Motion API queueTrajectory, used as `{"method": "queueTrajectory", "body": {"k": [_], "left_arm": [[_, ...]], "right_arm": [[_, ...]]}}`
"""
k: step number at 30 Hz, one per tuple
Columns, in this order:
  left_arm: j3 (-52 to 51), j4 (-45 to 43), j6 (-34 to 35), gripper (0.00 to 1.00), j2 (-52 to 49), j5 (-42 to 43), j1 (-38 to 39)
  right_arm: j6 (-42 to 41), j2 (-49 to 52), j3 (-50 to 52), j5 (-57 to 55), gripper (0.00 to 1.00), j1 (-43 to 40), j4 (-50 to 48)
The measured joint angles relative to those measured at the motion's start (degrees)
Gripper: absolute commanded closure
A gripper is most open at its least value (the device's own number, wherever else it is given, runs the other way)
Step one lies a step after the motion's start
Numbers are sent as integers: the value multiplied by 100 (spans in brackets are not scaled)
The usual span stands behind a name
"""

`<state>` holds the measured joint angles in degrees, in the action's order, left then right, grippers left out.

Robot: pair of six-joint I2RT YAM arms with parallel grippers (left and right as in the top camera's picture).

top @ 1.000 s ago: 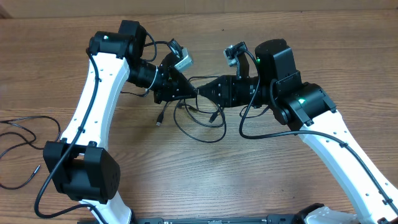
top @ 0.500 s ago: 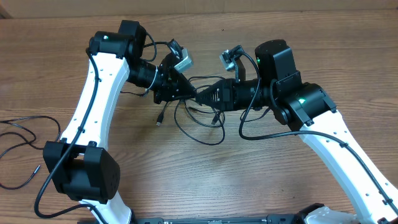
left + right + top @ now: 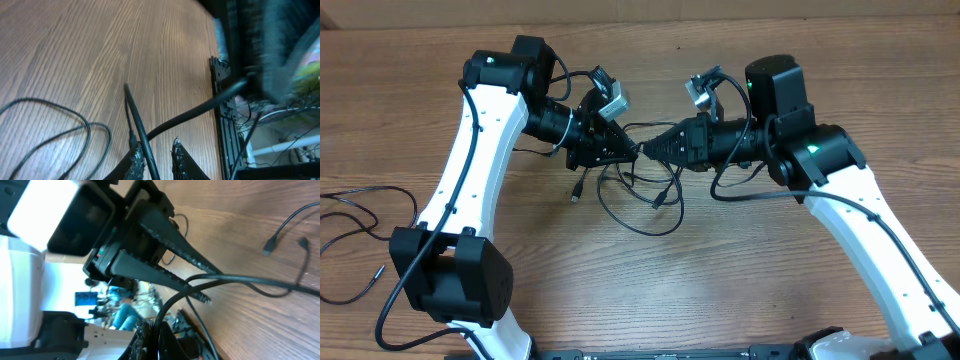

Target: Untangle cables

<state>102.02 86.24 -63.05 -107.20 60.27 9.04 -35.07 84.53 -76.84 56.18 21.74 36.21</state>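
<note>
The cable (image 3: 260, 281) pinched by the right end effector (image 3: 152, 340) should be drawn slowly rightward through the slightly spread left end effector (image 3: 155, 160), so knots are not tightened.

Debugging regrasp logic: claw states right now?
Left claw: slightly open, cable running between its fingers.
Right claw: closed on a cable strand.

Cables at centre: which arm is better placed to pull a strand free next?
Right, probably. The right gripper has its jaws shut on a cable and can simply draw back. On the left gripper the jaws stand apart around a strand, clamping nothing.
</note>
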Motion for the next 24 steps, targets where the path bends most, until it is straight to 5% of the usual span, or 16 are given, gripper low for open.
{"method": "queueTrajectory", "body": {"k": [24], "left_arm": [[0,26,-647,81,0,551,81]], "right_arm": [[-376,238,0,1539,96,-7,-450]]}}
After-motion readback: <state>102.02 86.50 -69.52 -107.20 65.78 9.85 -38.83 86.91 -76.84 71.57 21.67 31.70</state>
